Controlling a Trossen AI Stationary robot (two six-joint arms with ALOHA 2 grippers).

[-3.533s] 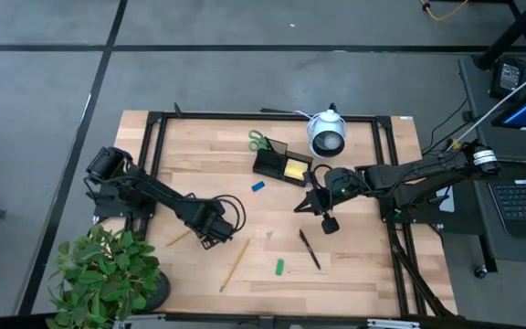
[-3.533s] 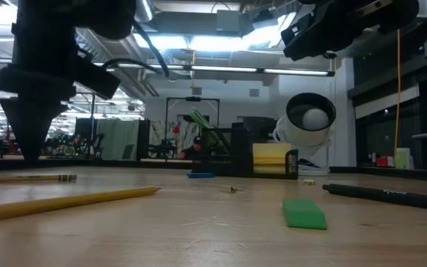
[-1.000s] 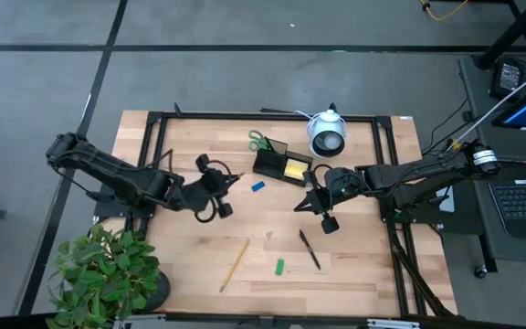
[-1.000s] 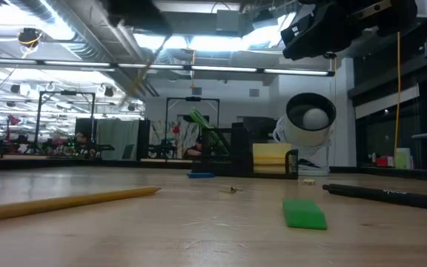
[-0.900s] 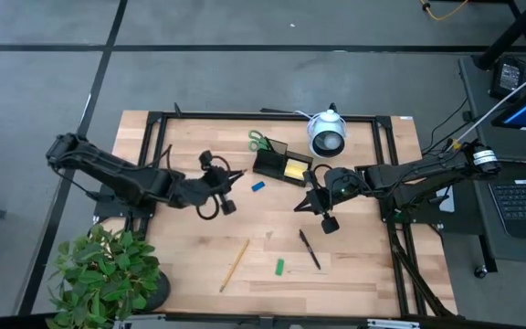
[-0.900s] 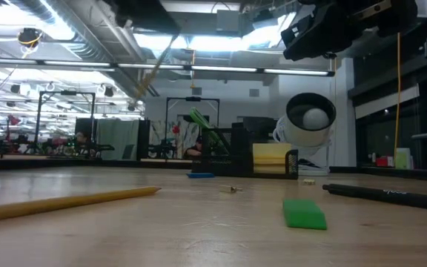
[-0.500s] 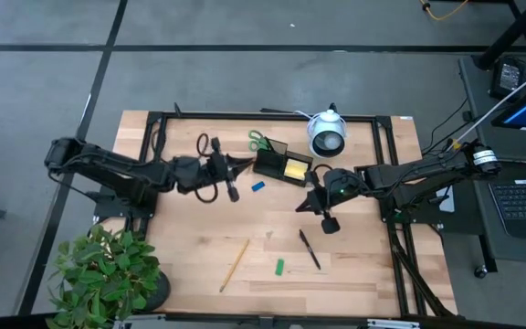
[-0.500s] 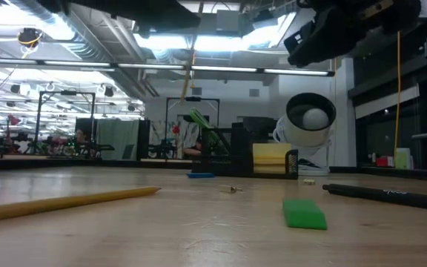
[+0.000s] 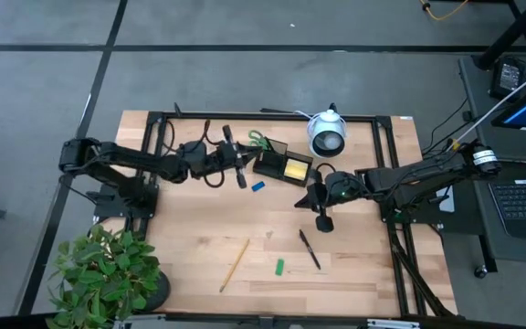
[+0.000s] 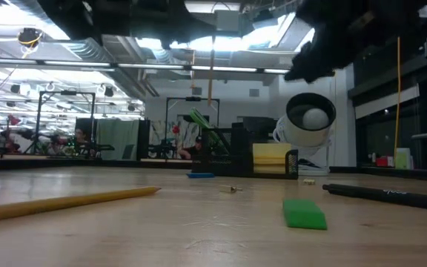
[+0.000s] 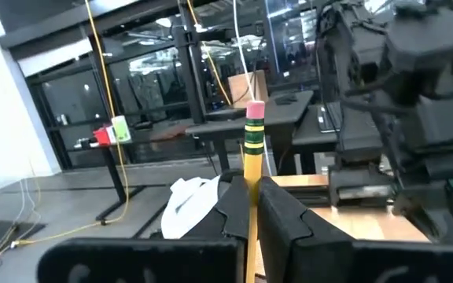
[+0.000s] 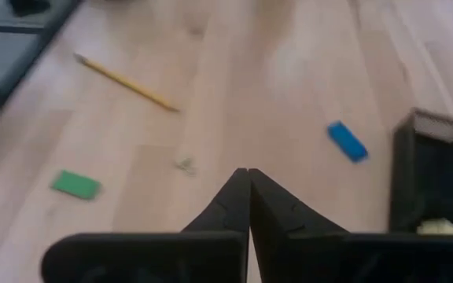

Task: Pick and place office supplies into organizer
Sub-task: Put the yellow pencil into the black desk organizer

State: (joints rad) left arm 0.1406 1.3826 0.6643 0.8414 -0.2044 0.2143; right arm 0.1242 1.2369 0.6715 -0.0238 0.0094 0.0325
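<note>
Left tool [image 11: 252, 206] pinches a wooden pencil [image 11: 251, 169] between its two dark fingers [image 11: 283, 212], the pencil standing upright with its pink eraser and green band uppermost. In the high view this left tool [image 9: 237, 163] sits in the upper middle of the frame, raised above the surface [image 9: 199, 228] and just left of the black organizer [image 9: 269, 164]. In the low view the held pencil [image 10: 209, 74] hangs as a thin vertical line in the upper centre, above the organizer [image 10: 232, 152].

Green-handled scissors [image 9: 258, 140] poke out at the organizer's upper left edge, and a yellow sticky-note pad [image 9: 295, 168] lies in its right-hand compartment. A small blue piece [image 9: 257, 186] lies on the wood just below the organizer. A white round lens-faced device [image 9: 327, 134] stands near the organizer, to its upper right.

Right tool [image 12: 248, 196] has its fingers pressed together with nothing between them; in the high view it [image 9: 319, 203] hangs right of centre, below and to the right of the organizer.

Lower in the high view, a second pencil [image 9: 235, 264] lies diagonally left of centre, a black pen [image 9: 310, 249] lies to its right, and a small green piece [image 9: 279, 267] sits between them. A potted plant [image 9: 108, 274] fills the lower left corner.
</note>
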